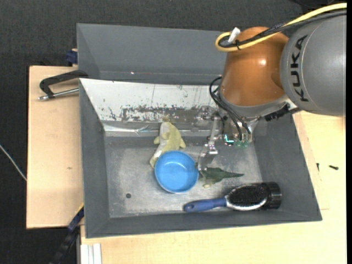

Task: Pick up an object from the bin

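Note:
My gripper (208,154) hangs below the orange wrist cover in the right middle of the bin. Its lowest tip sits just above the head end of a small dark green toy dinosaur (219,175), which lies on the bin floor. Immediately left of the tip is a round blue bowl (176,172), standing upright. A pale yellow-green soft toy (169,138) lies behind the bowl, touching its rim. I see nothing held in the gripper.
A brush with a blue handle and black bristled head (242,198) lies along the front wall, right of centre. The arm and its orange cover hide the bin's back right corner. Bare floor shows on the left side.

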You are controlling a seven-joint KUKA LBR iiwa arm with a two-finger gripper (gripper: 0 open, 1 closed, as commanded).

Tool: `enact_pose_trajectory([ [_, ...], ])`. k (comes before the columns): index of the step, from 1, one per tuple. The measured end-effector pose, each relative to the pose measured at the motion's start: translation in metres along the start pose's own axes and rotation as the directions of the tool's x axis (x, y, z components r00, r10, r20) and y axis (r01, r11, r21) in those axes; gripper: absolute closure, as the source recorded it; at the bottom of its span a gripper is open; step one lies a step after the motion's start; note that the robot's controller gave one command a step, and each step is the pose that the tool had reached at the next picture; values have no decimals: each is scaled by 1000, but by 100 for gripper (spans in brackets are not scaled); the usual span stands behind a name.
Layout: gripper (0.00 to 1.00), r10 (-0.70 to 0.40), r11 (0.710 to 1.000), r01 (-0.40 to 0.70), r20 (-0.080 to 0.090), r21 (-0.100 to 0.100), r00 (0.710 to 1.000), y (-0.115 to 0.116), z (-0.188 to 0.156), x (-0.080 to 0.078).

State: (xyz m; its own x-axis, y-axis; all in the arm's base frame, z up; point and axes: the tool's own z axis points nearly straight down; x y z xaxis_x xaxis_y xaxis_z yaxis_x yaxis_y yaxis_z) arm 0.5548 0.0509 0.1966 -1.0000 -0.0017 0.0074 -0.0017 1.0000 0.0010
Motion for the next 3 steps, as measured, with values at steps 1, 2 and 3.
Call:
enact_pose_trajectory([
  [1,0,-346,938,346,11,2,938,17,121,29],
  [2,100,-348,937,348,9,-1,937,19,119,29],
  [3,100,-538,843,538,19,11,843,-11,-16,20],
])
